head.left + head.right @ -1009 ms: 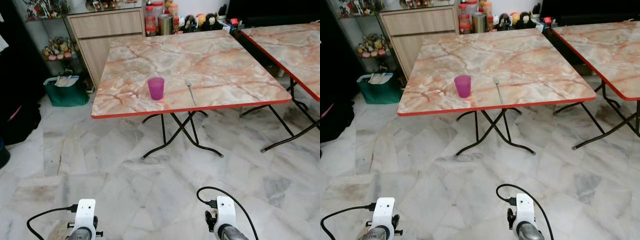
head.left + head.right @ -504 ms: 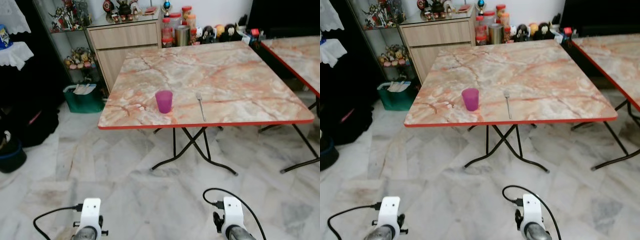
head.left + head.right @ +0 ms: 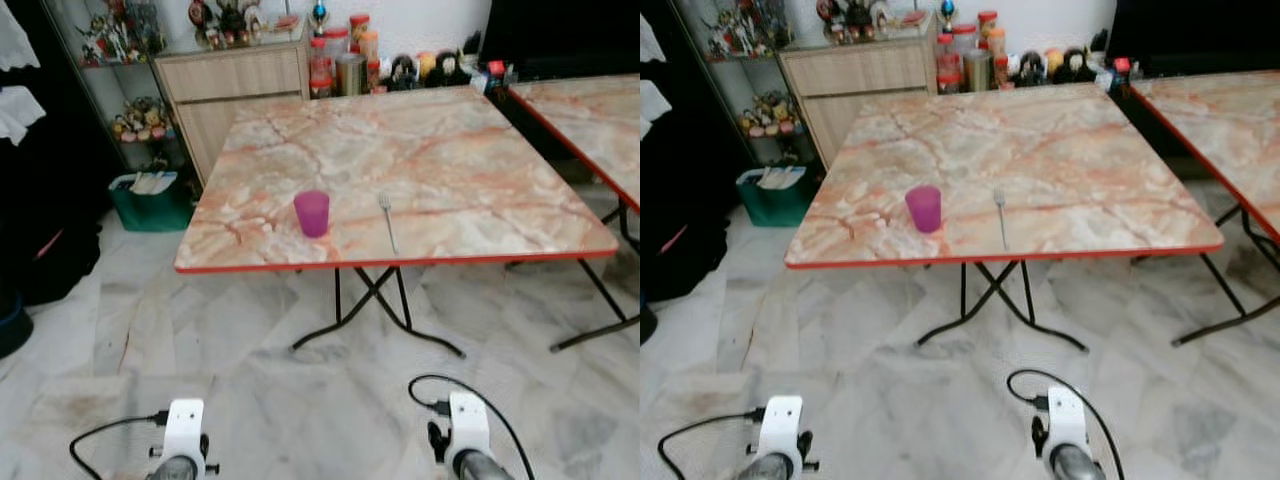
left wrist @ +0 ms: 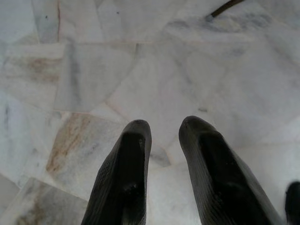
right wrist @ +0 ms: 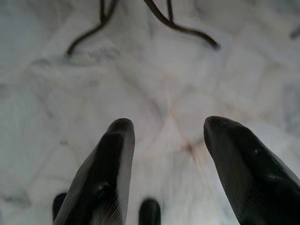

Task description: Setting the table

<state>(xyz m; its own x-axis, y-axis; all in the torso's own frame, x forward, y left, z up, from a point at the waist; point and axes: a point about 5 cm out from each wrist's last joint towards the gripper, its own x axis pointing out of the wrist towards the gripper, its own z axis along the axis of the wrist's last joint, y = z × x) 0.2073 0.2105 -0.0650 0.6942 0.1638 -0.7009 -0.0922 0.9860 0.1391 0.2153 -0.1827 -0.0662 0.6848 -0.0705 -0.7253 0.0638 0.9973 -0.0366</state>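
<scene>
I see the pink cup [image 3: 311, 213] near the table's [image 3: 480, 170] front edge, the fork [image 3: 387, 221] just right of it, pointing away from me. My right gripper [image 5: 164, 154], open and empty, is nearer the fork; my left gripper [image 4: 164, 154] is open a little.

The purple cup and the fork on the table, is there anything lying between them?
Nothing. In the left eye view, the purple cup and the fork stand apart on the marble table, with bare tabletop between them.
</scene>
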